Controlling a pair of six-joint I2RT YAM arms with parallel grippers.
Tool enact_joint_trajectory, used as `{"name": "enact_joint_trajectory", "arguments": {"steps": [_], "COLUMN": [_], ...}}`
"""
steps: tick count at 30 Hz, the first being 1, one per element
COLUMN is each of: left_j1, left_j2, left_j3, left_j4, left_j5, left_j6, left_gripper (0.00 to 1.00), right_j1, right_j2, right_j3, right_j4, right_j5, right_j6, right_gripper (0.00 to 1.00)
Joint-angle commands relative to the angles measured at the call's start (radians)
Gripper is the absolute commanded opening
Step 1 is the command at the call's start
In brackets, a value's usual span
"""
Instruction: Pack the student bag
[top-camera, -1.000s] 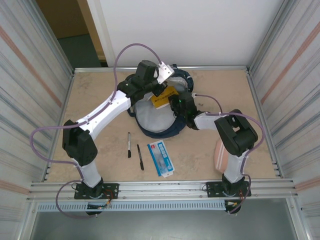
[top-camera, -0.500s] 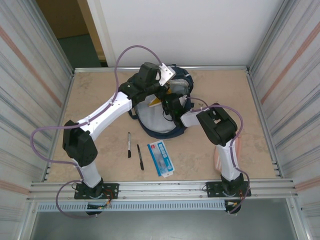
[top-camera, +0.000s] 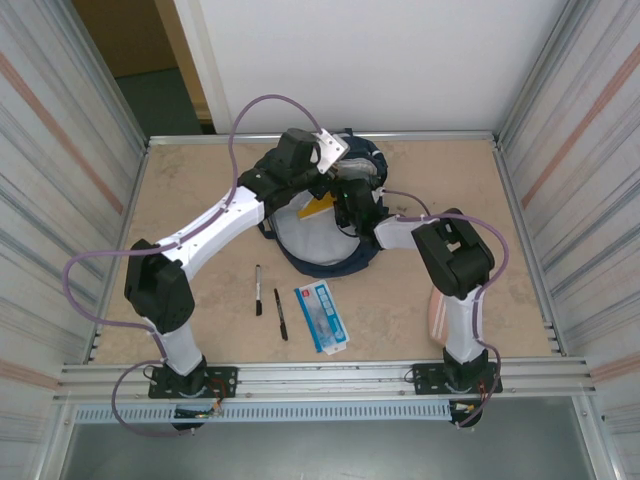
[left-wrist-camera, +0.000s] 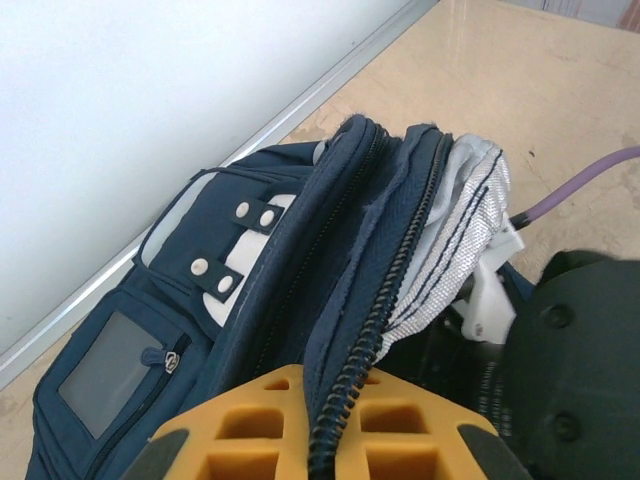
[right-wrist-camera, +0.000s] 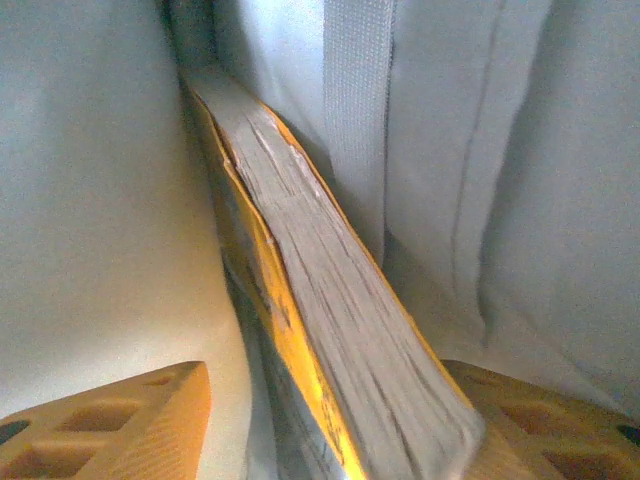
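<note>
Vs 1 s ago: book (right-wrist-camera: 300, 280) sunk deeper in bag (top-camera: 315, 250); right claw (right-wrist-camera: 330, 425) opened, fingers apart either side of book. Left claw (left-wrist-camera: 318, 425) kept clamped on bag's zip edge (left-wrist-camera: 370, 330). Bag lain beneath both claws, long axis near-far, mouth up. Page edges seen by right wrist cam; top view: a yellow corner.

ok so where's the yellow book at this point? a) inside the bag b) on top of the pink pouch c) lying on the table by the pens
a: in the right wrist view the yellow book stands on edge against the pale lining of the student bag, between the fingers of the right gripper.
</note>
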Motion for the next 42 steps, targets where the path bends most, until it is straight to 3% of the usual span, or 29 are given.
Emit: {"name": "enact_joint_trajectory", "arguments": {"steps": [1,8,10,12,15,21,25,29,34,37,40,42], "left_j1": [0.007,-0.004,-0.01,-0.018,-0.024,-0.056,-0.123,-0.148,-0.147,-0.143,-0.105,-0.032], "left_j2": [-0.06,-0.063,-0.057,-0.051,-0.028,-0.01,-0.003,-0.001,-0.035,-0.11,-0.196,-0.236], "left_j3": [-0.015,-0.083,-0.093,-0.102,-0.132,-0.185,-0.252,-0.271,-0.271,-0.307,-0.377,-0.406], "left_j4": [0.1,0.104,0.112,0.114,0.143,0.143,0.209,0.194,0.137,0.094,0.091,0.049], "left_j5": [-0.032,-0.012,-0.018,-0.018,-0.039,-0.138,-0.125,0.009,0.082,-0.055,-0.19,-0.217], "left_j6": [0.005,-0.024,-0.033,-0.035,-0.017,-0.006,0.061,0.0,-0.123,-0.169,-0.216,-0.354], "left_gripper": [0.0,0.0,0.0,0.0,0.0,0.04,0.08,0.2,0.36,0.38,0.61,0.74], "right_j1": [0.004,0.006,0.016,0.023,0.024,-0.06,-0.055,-0.086,-0.142,-0.103,-0.013,0.004], "right_j2": [-0.102,-0.299,-0.372,-0.447,-0.563,-0.781,-0.88,-0.921,-0.908,-0.89,-0.885,-0.857], "right_j3": [-0.06,-0.222,-0.203,-0.139,-0.113,-0.217,-0.193,-0.166,-0.189,-0.154,-0.156,-0.147], "right_j4": [-0.085,-0.125,-0.23,-0.45,-0.695,-0.867,-0.971,-1.08,-1.076,-1.112,-1.057,-1.039], "right_j5": [-0.029,-0.067,-0.102,-0.118,-0.068,-0.033,0.047,0.079,-0.028,-0.016,0.043,0.011], "right_j6": [0.001,-0.034,-0.105,-0.184,-0.276,-0.349,-0.461,-0.533,-0.612,-0.65,-0.731,-0.747], "right_gripper": [0.6,0.59,0.59,0.61,0.66,0.7,0.71,0.74,0.73,0.72,0.72,0.72]}}
